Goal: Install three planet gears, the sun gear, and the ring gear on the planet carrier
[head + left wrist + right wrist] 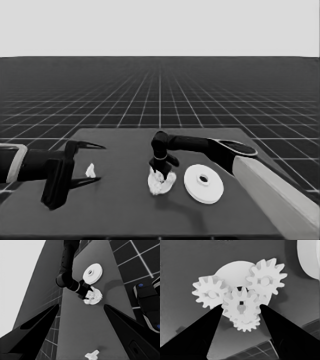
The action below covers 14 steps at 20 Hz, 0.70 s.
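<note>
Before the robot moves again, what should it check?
1. Right hand over the smaller round part: ok.
2. Gears on it: ok, three gears around the rim, plus the middle gear between the fingers.
3. Middle gear seated fully: cannot tell.
4. Fingers let go of the middle gear: cannot tell; they flank it closely.
5. Larger round part free to pick up: ok, it lies bare beside the stack.
6. Left hand out of the way: ok, at the table's left end, open over a thin white piece.
</note>
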{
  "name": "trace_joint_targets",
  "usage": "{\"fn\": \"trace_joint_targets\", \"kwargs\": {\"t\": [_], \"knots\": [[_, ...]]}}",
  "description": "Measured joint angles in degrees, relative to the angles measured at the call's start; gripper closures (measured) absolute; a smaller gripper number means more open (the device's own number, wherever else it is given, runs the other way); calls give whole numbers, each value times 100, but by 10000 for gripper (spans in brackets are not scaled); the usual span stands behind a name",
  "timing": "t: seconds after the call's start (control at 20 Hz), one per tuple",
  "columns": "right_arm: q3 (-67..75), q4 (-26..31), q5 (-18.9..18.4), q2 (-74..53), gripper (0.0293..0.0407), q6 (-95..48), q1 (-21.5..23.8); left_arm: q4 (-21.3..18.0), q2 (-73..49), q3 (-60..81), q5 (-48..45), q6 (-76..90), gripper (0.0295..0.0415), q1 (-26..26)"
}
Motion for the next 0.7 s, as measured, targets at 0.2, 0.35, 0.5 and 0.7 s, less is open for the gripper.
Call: {"fn": "trace_joint_targets", "kwargs": {"t": [0.2,0.35,0.5,0.7], "knots": [[0,0,0,0,391,240,0,0,0,0,0,0,326,0],[0,0,0,0,391,420,0,0,0,0,0,0,326,0],[0,0,0,0,391,600,0,0,0,0,0,0,326,0],[0,0,0,0,391,840,0,0,0,0,0,0,326,0]]}}
